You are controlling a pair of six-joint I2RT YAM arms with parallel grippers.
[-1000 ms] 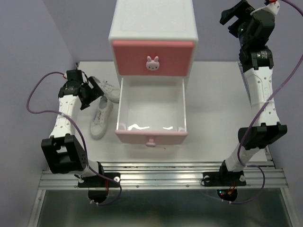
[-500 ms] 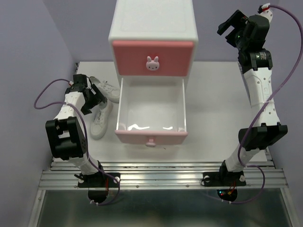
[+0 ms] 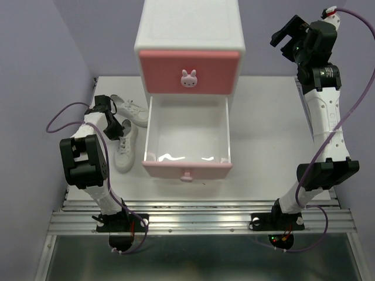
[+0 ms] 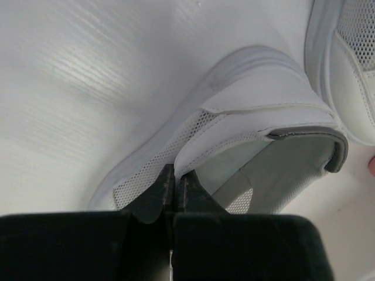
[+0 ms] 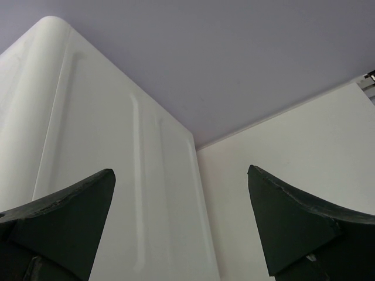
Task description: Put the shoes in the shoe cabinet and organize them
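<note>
We have stowed nothing yet: our left gripper (image 4: 174, 186) pinches the collar of a white mesh sneaker (image 4: 258, 111) beside the white plastic cabinet's (image 3: 188, 35) empty, open pale-pink drawer (image 3: 187, 168), while our right gripper (image 5: 180, 171) gapes idle.

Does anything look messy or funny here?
Yes. The far white sneaker and the near white sneaker lie crooked left of the shoe cabinet, pointing different ways. The lower drawer is open with nothing in it. The left gripper pinches the near white sneaker's side rim.
</note>
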